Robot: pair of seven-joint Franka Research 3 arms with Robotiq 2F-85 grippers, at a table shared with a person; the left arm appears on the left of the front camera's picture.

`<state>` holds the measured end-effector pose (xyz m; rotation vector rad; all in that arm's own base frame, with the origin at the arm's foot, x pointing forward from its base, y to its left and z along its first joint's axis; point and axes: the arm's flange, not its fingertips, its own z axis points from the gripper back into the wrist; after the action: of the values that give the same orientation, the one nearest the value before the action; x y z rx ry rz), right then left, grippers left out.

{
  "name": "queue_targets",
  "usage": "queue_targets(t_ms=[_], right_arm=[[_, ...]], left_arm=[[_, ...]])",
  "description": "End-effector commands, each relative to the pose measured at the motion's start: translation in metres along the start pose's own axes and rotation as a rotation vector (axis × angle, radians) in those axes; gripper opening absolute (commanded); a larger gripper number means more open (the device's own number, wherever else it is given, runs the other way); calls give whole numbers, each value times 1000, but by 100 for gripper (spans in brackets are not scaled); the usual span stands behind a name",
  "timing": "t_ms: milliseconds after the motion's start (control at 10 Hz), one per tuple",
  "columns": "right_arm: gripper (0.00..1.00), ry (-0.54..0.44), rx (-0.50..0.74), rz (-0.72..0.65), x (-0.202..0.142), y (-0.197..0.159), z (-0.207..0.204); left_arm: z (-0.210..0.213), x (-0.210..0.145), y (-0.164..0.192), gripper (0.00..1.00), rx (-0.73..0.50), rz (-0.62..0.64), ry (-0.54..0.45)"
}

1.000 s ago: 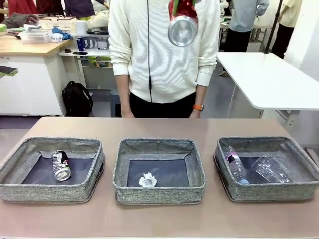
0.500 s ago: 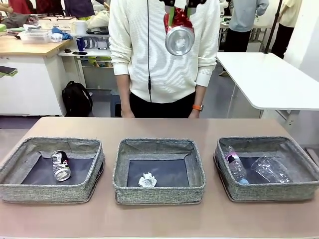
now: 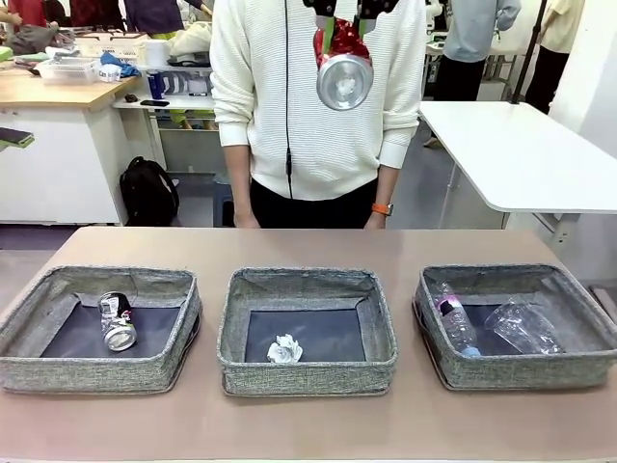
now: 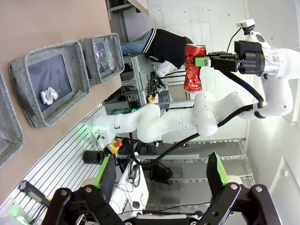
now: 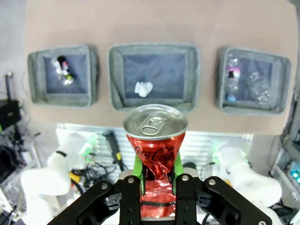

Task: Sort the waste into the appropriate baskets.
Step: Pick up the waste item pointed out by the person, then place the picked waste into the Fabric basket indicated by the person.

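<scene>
Front view, right gripper (image 3: 345, 19) cropped, gripping red can (image 3: 343, 68).

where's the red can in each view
Front view: the red drink can hangs top centre in the right claw, silver end facing the camera.
Left wrist view: upper right of centre, lying sideways, pinched by that claw.
Right wrist view: bottom centre, crushed body between the green pads, top facing up.
Shared landmark: the crumpled white paper ball in the middle basket.
</scene>
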<state>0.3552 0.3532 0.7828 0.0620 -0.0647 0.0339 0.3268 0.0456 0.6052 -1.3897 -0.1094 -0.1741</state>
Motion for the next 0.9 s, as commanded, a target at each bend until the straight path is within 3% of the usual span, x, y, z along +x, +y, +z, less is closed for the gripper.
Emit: queue_targets(t_ms=[0,800], right_arm=[[26,-6,-3,-7,-1,-2,2],[26,-6,-3,-7,-1,-2,2]], left_arm=[[0,1,-2,100,-23,-23,-1],[0,1,-2,100,-23,-23,-1]])
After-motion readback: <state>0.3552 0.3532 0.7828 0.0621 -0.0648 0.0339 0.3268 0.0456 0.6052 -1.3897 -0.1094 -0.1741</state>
